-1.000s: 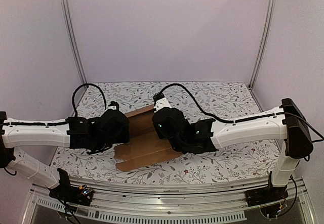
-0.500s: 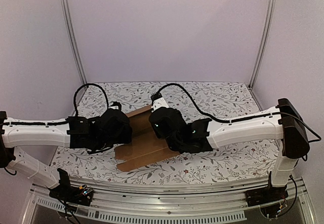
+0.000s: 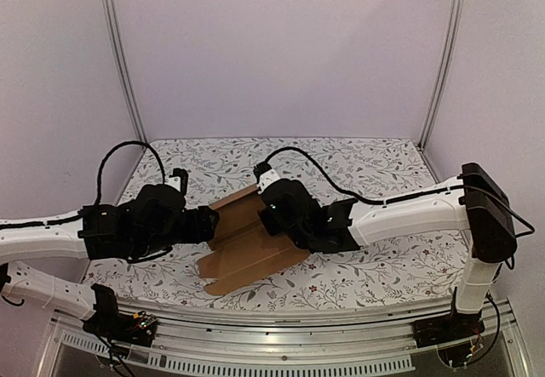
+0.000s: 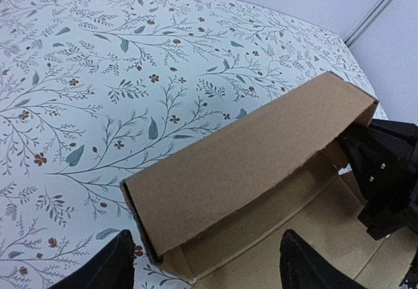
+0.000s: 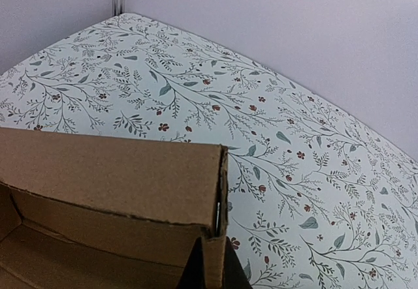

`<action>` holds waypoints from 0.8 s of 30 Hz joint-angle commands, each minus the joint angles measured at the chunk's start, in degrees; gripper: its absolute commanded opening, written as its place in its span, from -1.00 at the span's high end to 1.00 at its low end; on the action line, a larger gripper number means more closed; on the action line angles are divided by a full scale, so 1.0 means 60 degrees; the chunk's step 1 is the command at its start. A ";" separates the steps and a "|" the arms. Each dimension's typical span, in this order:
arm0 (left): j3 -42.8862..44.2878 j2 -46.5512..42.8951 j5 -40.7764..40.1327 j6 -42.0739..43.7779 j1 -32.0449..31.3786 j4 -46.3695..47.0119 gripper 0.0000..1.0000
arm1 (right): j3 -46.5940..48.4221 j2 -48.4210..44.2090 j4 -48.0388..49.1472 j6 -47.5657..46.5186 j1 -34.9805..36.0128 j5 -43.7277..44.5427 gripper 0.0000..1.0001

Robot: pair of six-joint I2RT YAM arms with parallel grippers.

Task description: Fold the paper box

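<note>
On floral table (image 3: 383,173), paper box (image 3: 247,254), right hand (image 5: 212,273) pinching wall, left hand (image 4: 206,269) spread

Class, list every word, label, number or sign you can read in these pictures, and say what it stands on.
None can be read. The cardboard box is plain brown, the tablecloth carries only leaves and flowers, and neither the left arm nor the right arm shows legible marking.

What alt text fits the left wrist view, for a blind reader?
A half-folded brown paper box lies on a floral table, one long wall raised. The left gripper stands open before it; the right gripper pinches the wall's far end.
</note>
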 commanded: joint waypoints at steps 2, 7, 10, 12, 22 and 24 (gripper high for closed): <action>-0.0598 -0.1129 0.0405 0.1076 -0.0097 0.0266 -0.52 | -0.0803 -0.0073 0.1312 -0.0486 -0.0521 -0.1646 1.00; -0.0693 -0.1698 0.0833 0.1779 -0.0045 0.0420 -0.57 | -0.1633 -0.0047 0.2886 -0.1252 -0.0756 -0.2558 1.00; -0.0591 -0.1693 0.0821 0.2001 -0.0009 0.0412 -0.57 | -0.1912 0.0102 0.3461 -0.1373 -0.0970 -0.3582 1.00; -0.0563 -0.1636 0.0873 0.2221 0.0013 0.0579 -0.52 | -0.2257 0.0162 0.4322 -0.1377 -0.0993 -0.3944 1.00; -0.0363 -0.0908 0.2130 0.2597 0.0689 0.1627 0.31 | -0.3702 0.1419 0.8939 -0.2522 -0.1019 -0.4942 1.00; -0.0280 -0.0682 0.2402 0.2667 0.0844 0.1829 0.55 | -0.3951 0.1715 1.0106 -0.2626 -0.1028 -0.5077 1.00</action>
